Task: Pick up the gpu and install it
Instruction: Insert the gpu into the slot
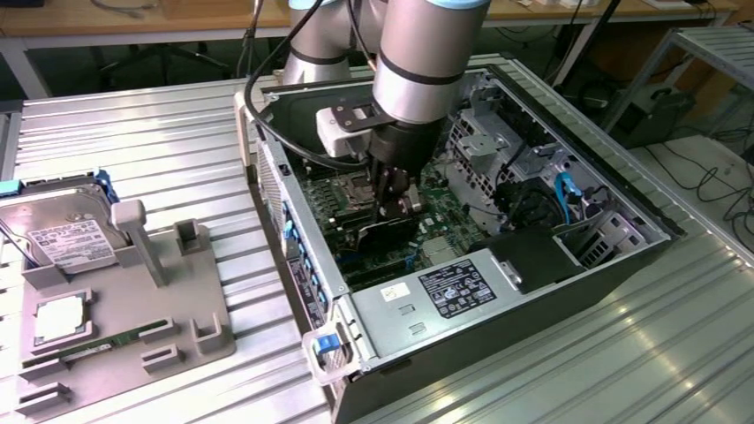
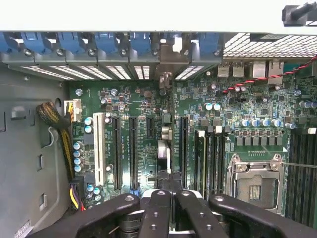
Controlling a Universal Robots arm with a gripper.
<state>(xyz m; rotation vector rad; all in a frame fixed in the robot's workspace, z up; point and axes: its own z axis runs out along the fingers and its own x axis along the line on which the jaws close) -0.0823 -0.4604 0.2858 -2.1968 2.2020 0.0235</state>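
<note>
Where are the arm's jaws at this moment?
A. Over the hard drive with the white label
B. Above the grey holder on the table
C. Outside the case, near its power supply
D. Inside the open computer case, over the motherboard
D: the jaws hang down inside the open computer case, just above the green motherboard.

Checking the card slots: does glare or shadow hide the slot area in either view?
Exterior view: the arm shades the case interior around the gripper; glare streaks the metal table. Wrist view: the motherboard is evenly lit, slots readable; the case rim is washed out white.
</note>
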